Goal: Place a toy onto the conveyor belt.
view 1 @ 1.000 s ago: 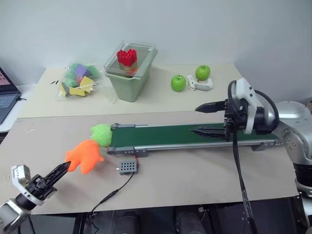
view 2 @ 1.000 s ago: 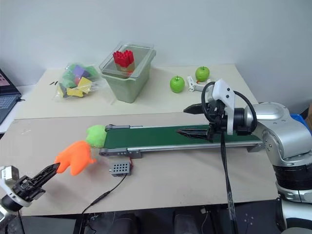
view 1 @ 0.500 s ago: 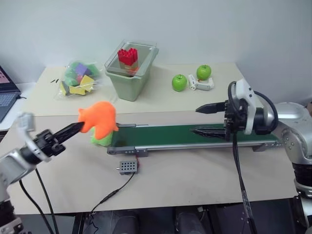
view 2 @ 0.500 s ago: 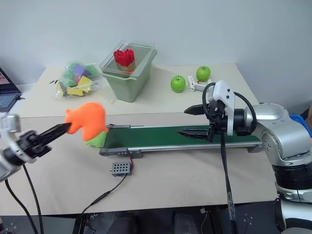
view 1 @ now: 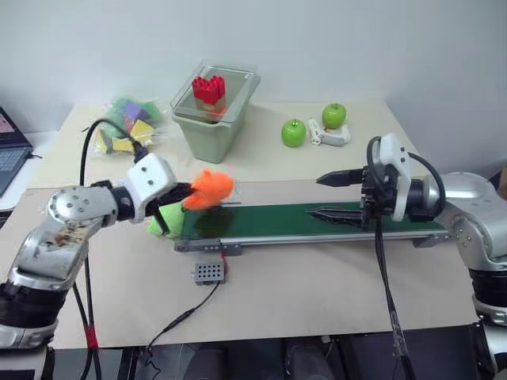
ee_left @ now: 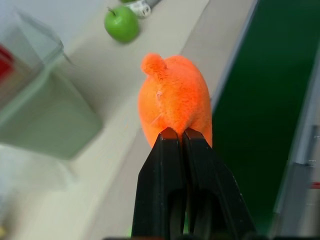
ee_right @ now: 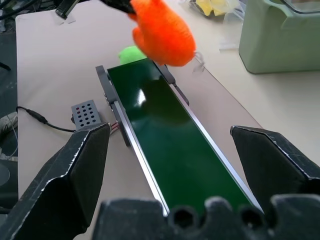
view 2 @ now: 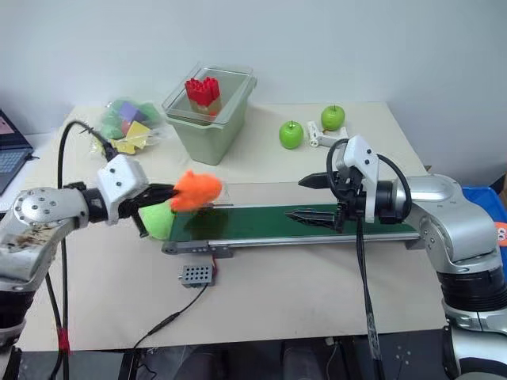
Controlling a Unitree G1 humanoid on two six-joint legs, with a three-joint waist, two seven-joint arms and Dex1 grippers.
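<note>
The orange plush toy hangs in the air over the far edge of the conveyor belt's left end, with my left gripper shut on its near side. In the left wrist view the black fingers pinch the toy beside the dark green belt. The conveyor belt runs left to right across the table. My right gripper is open well above the belt's right half, with nothing between its fingers. In the right wrist view the toy shows above the belt's far end.
A lime-green plush lies against the belt's left end. A small grey box with a cable sits in front. Behind stand a bin holding a red block, two green apples, a bag of coloured blocks and a laptop.
My left arm lifted the orange toy off the table and carried it up and right to the belt's left end, rolling its wrist. The right arm stayed still.
</note>
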